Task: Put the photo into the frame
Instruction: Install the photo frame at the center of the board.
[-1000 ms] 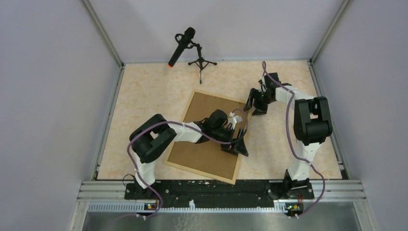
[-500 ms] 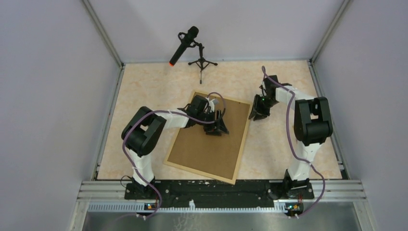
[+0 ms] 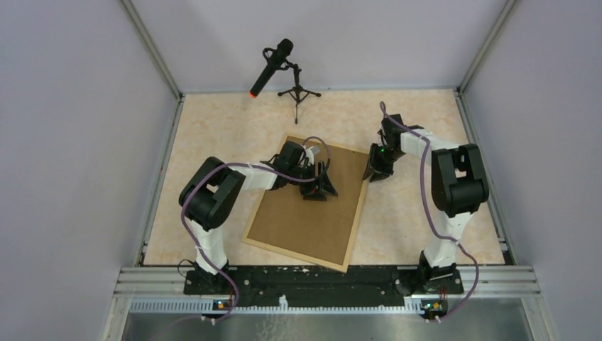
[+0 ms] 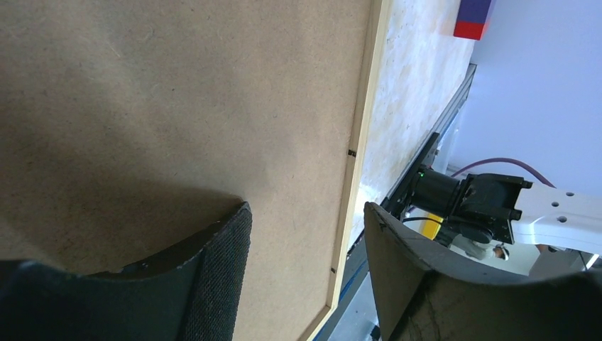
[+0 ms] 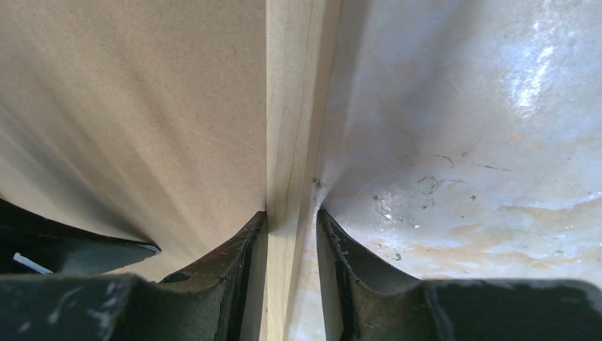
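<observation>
On the pale table point(image 3: 213, 142) in front of two robot arms, a large frame point(image 3: 358, 213) of thin light wood lies face down, turned a little off square. A plain brown backing board point(image 3: 305, 227) fills its back, so only the narrow wooden rim shows around it. The photo is not visible in any view. Since the board sits flat inside the rim, the photo most likely lies beneath it.

Near the frame's far right corner, the right gripper point(image 5: 291, 213) is closed narrowly on the wooden rim, with one finger on the board side and one on the table side. The pinch looks meant to steady the frame so it does not slide while the other arm works on the back.

Over the far half of the frame's back, the left gripper point(image 3: 321, 188) is lowered close to the board, its jaws fairly wide apart and nothing between them. One finger point(image 4: 220, 256) casts a tight shadow and may be touching the board, though the angle is too steep to be sure. The pose suits pressing the board down into the frame.

Two small dark tabs point(image 4: 352, 152) sit along the inner edge of the frame's right rim, probably for locking the board in place. Beyond the frame's far edge stands a microphone point(image 3: 273, 67) on a small tripod, well apart from both arms.
</observation>
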Controlling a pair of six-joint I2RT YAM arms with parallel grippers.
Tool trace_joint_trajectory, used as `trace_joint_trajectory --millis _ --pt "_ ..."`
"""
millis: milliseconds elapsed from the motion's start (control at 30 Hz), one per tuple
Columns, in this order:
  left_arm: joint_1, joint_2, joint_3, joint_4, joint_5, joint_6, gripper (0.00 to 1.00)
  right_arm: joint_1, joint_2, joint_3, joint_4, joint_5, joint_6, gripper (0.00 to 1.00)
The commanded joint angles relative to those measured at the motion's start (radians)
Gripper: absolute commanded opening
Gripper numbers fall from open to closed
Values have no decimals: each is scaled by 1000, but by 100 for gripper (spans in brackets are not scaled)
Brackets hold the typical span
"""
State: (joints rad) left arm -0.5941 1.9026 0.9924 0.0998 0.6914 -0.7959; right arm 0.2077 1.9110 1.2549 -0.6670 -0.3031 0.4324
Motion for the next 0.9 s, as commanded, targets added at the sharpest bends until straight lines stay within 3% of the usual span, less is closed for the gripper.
trace_joint_trajectory --millis 0,233,333,600,667,767,867 --pt "6 44 -48 -64 -82 19 66 8 15 0 -43 173 20 31" --pt "7 44 -60 -71 -89 14 66 30 67 -35 1 327 73 29" --pt "8 45 -58 -76 -92 22 66 57 92 -59 57 310 101 29" --pt "8 72 -75 -62 -75 10 66 97 136 -45 205 -5 199 35" --pt "7 76 -81 -52 -68 2 66 96 114 -7 170 -60 191 40" --pt "8 71 -78 -51 -66 3 66 97 61 86 11 27 113 50" --pt "8 66 -77 -56 -68 6 66 94 15 164 -151 132 38 46"
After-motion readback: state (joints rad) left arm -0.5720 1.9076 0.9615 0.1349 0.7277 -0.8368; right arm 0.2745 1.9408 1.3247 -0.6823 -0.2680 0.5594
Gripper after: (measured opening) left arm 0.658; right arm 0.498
